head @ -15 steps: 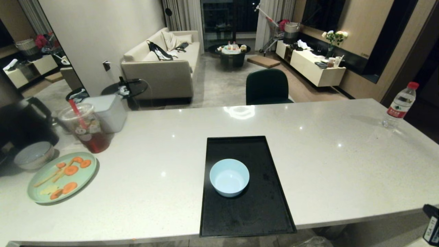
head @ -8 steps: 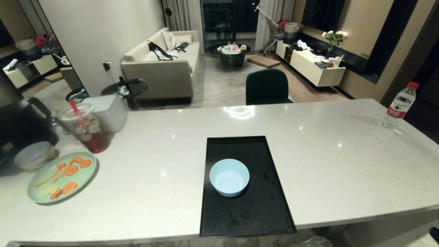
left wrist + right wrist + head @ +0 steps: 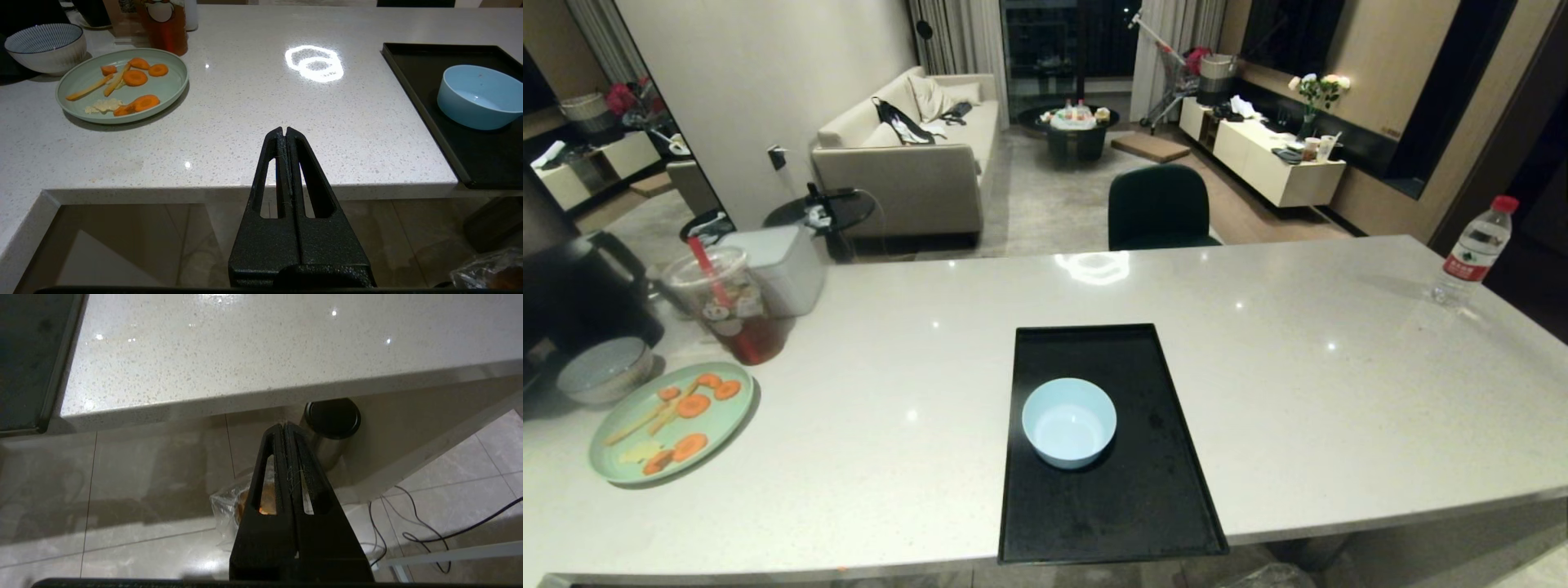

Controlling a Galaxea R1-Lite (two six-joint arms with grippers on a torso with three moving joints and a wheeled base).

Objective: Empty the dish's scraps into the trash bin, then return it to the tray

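The pale-blue bowl sits upright, mouth up and empty, on the black tray, whose long axis runs away from the counter's near edge. Off that edge, the left gripper and right gripper hang with fingers pressed together, empty. The bag-lined bin lies under the right gripper.
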